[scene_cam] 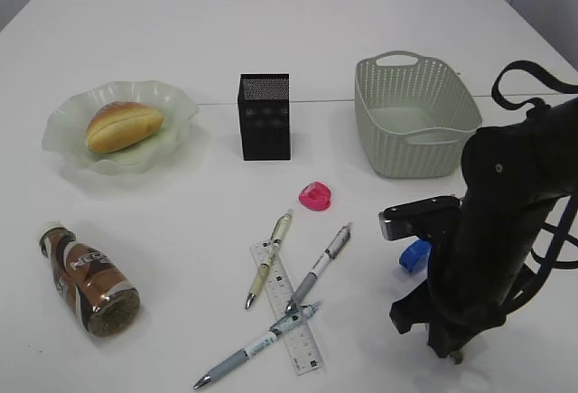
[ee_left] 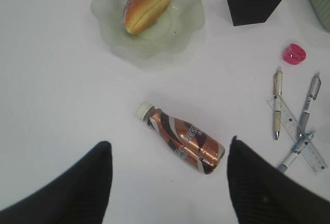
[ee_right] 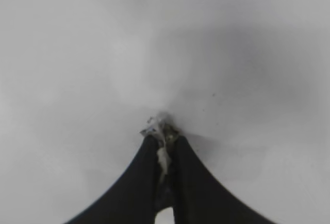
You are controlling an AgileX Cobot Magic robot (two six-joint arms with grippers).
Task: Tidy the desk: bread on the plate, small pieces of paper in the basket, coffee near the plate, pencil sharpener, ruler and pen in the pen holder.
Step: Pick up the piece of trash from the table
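The right gripper point(ee_right: 164, 144) presses its jaws together on a small crumpled scrap of paper point(ee_right: 161, 131) low over the desk point(scene_cam: 181, 23) at near right, well short of the empty basket point(scene_cam: 415, 115). The left gripper point(ee_left: 169, 175) hangs with jaws spread above the brown-and-white swirled coffee point(ee_left: 180, 137), which lies on its side, cap toward the far left and the plate point(ee_left: 113, 44) holding the bread point(ee_left: 146, 7). Pens point(scene_cam: 268, 260) cross the clear ruler point(scene_cam: 291, 307) near a pink sharpener point(scene_cam: 317, 196).

exterior: slanted down from front, whole worktop point(scene_cam: 271, 23) in frame | left wrist: high, looking down, sharing plate point(ee_left: 111, 38), coffee point(ee_left: 181, 137), pens with exterior | right wrist: very close to bare worktop, pinched scrap point(ee_right: 161, 134) at jaws
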